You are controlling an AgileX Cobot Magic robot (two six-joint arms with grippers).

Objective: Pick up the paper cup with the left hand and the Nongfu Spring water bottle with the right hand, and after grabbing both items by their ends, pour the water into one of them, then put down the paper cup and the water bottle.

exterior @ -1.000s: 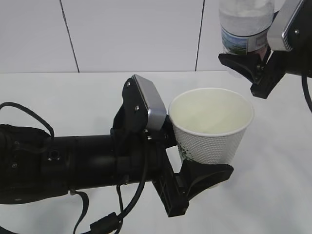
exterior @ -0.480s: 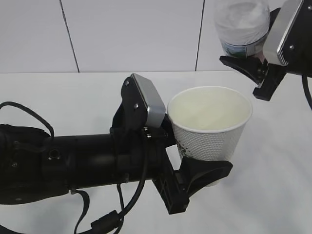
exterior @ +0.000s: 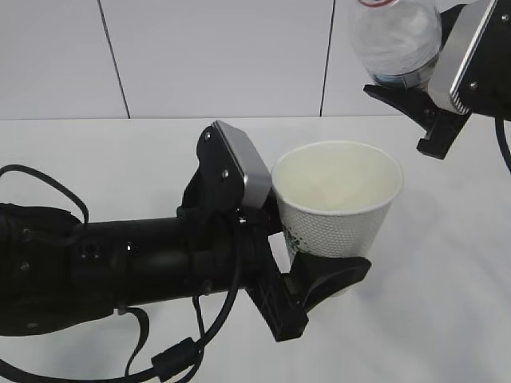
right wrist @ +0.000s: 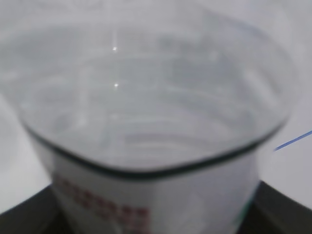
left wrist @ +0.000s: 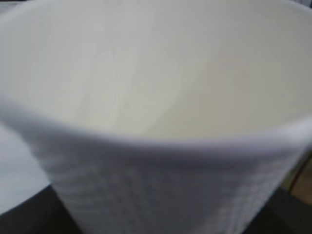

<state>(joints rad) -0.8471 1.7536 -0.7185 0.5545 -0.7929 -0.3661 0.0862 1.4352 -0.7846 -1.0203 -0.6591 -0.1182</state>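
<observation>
The left gripper (exterior: 323, 275) is clamped on the lower part of the paper cup (exterior: 335, 209), its black fingers (exterior: 331, 279) wrapped around the dimpled wall near the base, with a patch of the dark green logo showing just above them. The cup stands upright with its mouth open upward, held a little above the white table (exterior: 447, 263), and its pale inside looks dry as far as the slanted view lets one see. Just behind the cup's rim, on its left, sits the grey plate (exterior: 243, 167) of the left arm (exterior: 120, 267), which stretches away to the left edge with black cables (exterior: 172, 359) looping beneath it. In the left wrist view the cup's rim and textured wall (left wrist: 161, 190) fill nearly the whole picture, blurred by closeness. Up in the top right corner the right gripper (exterior: 415, 96) is closed around the water bottle (exterior: 397, 40), holding it by its lower body, with the grey plate (exterior: 467, 56) of that arm just to the right. The bottle hangs above and to the right of the cup, apart from it, its upper part cut off by the frame. The right wrist view shows the clear bottle wall (right wrist: 146, 97) close up and blurred, with a strip of red print (right wrist: 100, 200) low down; whether water is inside cannot be told clearly.
</observation>
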